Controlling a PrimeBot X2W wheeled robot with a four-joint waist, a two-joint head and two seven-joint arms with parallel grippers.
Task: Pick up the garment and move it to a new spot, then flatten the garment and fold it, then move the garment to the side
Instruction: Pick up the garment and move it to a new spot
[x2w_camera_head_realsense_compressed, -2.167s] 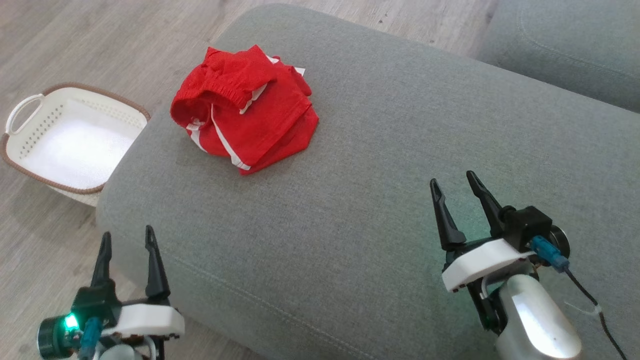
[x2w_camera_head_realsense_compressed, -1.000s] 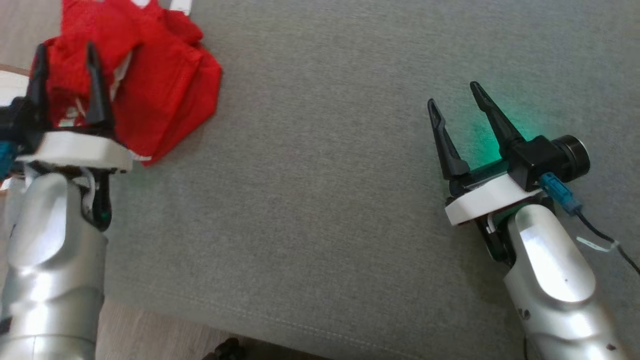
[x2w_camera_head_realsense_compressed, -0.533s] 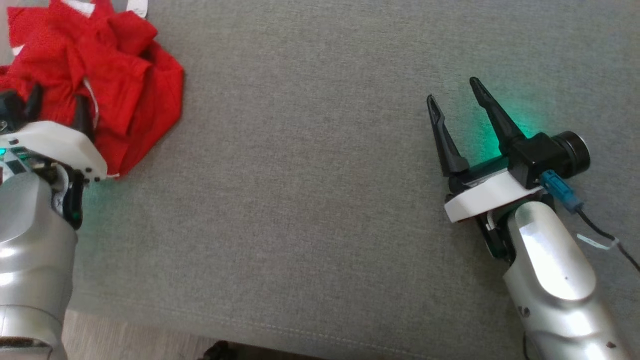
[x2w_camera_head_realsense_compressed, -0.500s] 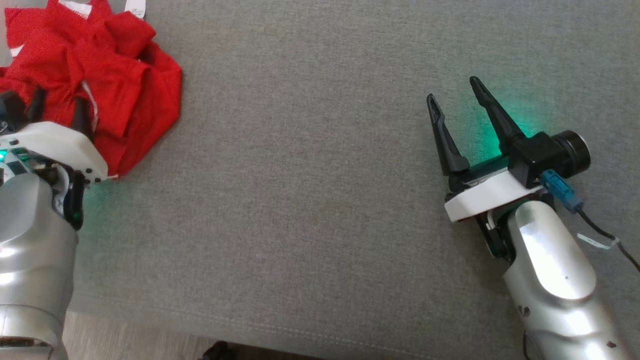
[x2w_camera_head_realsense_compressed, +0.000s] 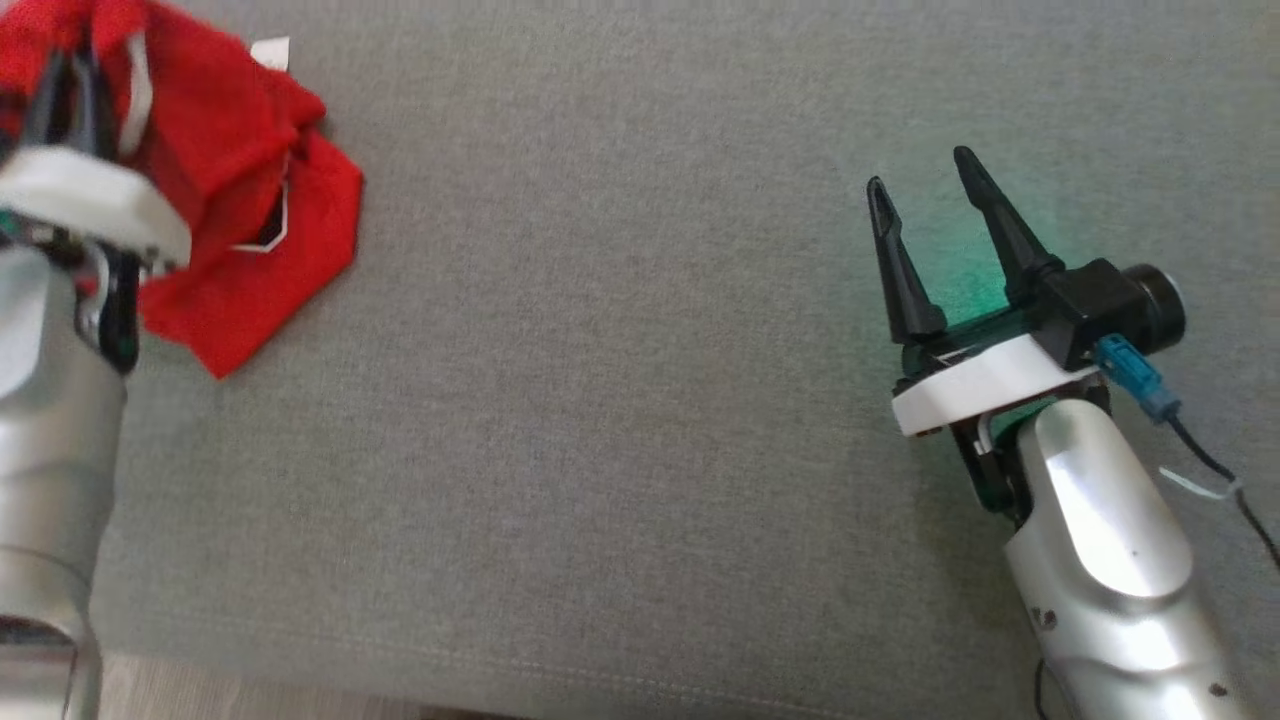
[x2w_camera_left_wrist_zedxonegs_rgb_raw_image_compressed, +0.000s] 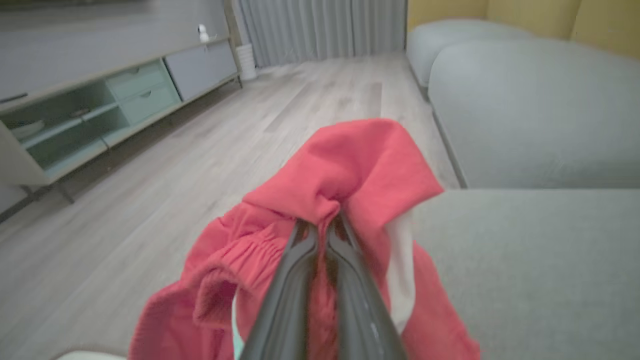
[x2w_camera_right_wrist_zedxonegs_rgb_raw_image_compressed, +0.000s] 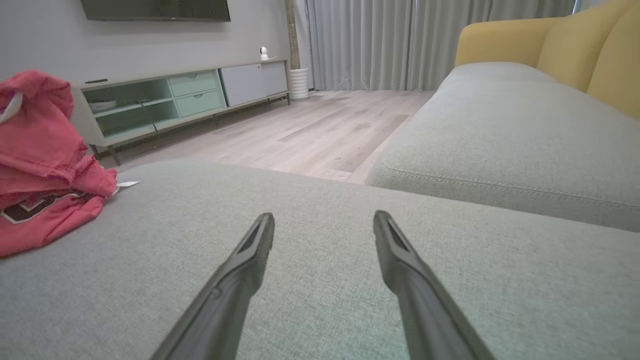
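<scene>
Your left claw (x2w_camera_left_wrist_zedxonegs_rgb_raw_image_compressed: 322, 232) is clamping a fold of the red garment (x2w_camera_head_realsense_compressed: 230, 200) at the left end of the sofa cushion (x2w_camera_head_realsense_compressed: 640, 400); your right claw (x2w_camera_head_realsense_compressed: 922, 172) is hovering spread and empty, well to its right.

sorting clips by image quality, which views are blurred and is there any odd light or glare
Head view: the left gripper and the red garment near it are motion-smeared, a green glow tints the grey cushion beside the right gripper, and its silver forearm carries glare. Left wrist view: soft all over. Right wrist view: sharp, though the garment looks washed-out pink.
</scene>
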